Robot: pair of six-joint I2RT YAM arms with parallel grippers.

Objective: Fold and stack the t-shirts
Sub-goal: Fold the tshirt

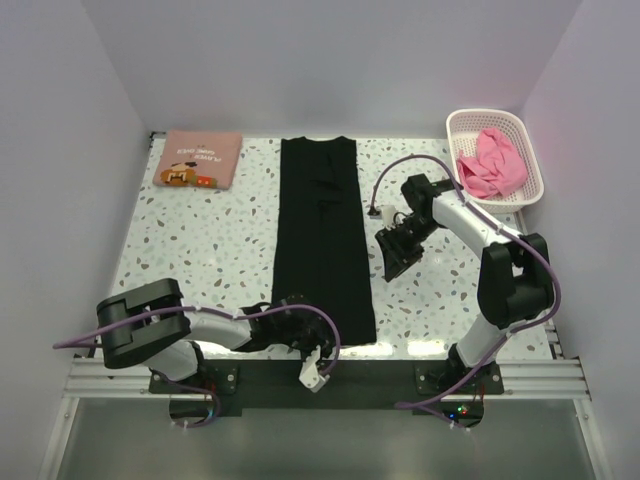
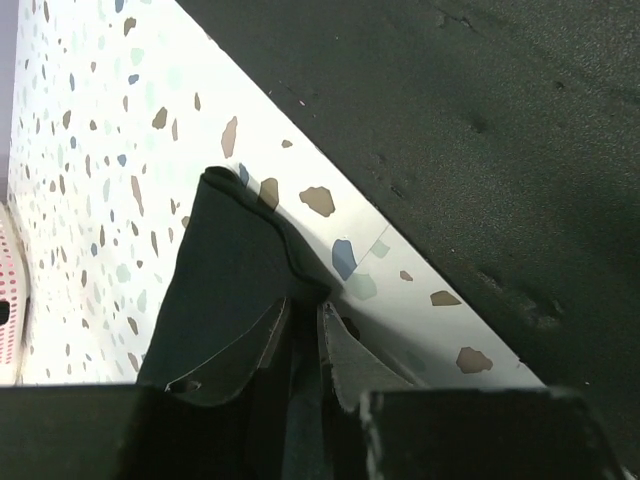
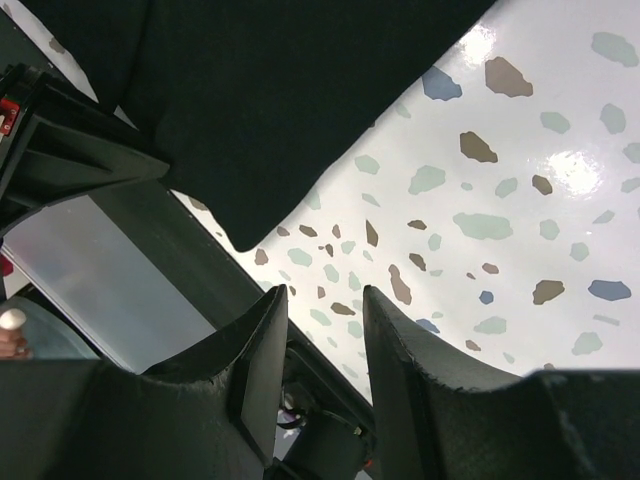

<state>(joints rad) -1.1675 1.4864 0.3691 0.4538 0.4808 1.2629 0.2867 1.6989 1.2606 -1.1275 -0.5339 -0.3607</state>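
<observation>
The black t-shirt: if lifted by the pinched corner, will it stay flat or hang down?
Probably floppy: the corner in the left gripper curls up while the rest of the black t-shirt lies flat. The long folded strip would likely sag and perhaps unfold. It looks thin, so probably light.

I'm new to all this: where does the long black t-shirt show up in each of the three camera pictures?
Top external: the black t-shirt lies as a long strip down the table's middle.
Left wrist: the shirt is at the lower middle, left of centre; one corner is pinched in the left hand.
Right wrist: the shirt covers the upper left.
Shared landmark: the speckled tabletop bordering the shirt's edge.
</observation>
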